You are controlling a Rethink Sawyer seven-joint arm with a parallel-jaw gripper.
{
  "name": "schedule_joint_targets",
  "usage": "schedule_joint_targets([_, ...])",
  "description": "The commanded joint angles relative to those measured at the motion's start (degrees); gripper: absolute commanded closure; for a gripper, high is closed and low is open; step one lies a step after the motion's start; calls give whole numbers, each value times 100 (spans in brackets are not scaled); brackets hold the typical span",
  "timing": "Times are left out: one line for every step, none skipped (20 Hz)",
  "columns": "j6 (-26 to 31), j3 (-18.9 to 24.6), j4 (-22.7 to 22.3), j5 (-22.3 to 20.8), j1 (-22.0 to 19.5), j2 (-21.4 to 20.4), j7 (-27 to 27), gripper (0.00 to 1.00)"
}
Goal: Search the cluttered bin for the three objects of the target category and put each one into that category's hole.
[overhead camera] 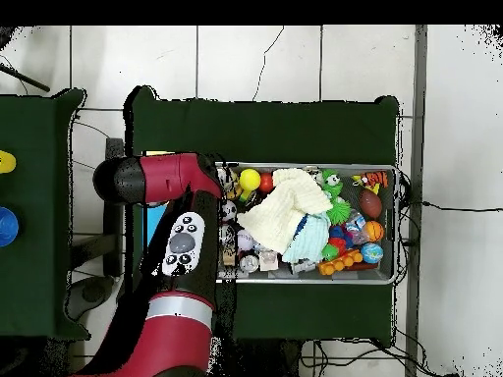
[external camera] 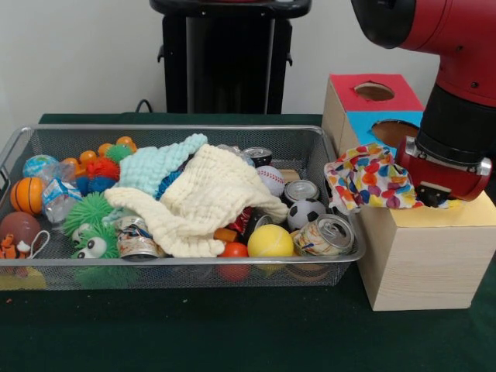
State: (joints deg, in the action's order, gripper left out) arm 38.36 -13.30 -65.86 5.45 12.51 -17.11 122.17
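The wire-mesh bin (external camera: 194, 129) fills the left and middle of the front view and also shows in the overhead view (overhead camera: 394, 228). My gripper (external camera: 423, 194) is to the right of the bin, over the wooden box (external camera: 422, 260) with holes. It is shut on a white cloth with coloured spots (external camera: 366, 177), which hangs bunched at the box's left top edge, just above the yellow section. No other spotted cloth shows in the bin; the heap may hide some. In the overhead view my arm (overhead camera: 182, 245) covers the gripper and the cloth.
A cream waffle cloth (external camera: 203, 203) and a mint-green cloth (external camera: 159, 164) lie on top of balls, cans and toys in the bin. The box has a hole in its red section (external camera: 374, 91) and one in its blue section (external camera: 394, 132).
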Motion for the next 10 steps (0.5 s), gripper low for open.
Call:
schedule_joint_targets([259,415,-530,130,-224,205,746,0])
schedule_joint_targets([310,415,-513,136,-229,185,734,0])
schedule_joint_targets([329,419,-520,139,-237,169,720,0])
schedule_joint_targets([348,423,-526,141,-245,153,706,0])
schedule_joint_targets([360,424,-528,142,-254,144,696,0])
schedule_joint_targets([391,422,-524,139,-257,126,679,0])
schedule_joint_targets([422,419,-519,136,-259,108,662,0])
schedule_joint_targets([476,412,-514,140,-254,79,652,0])
schedule_joint_targets([544,404,-502,144,-254,50,641,0])
schedule_joint_targets([612,396,-489,147,-253,21,631,0])
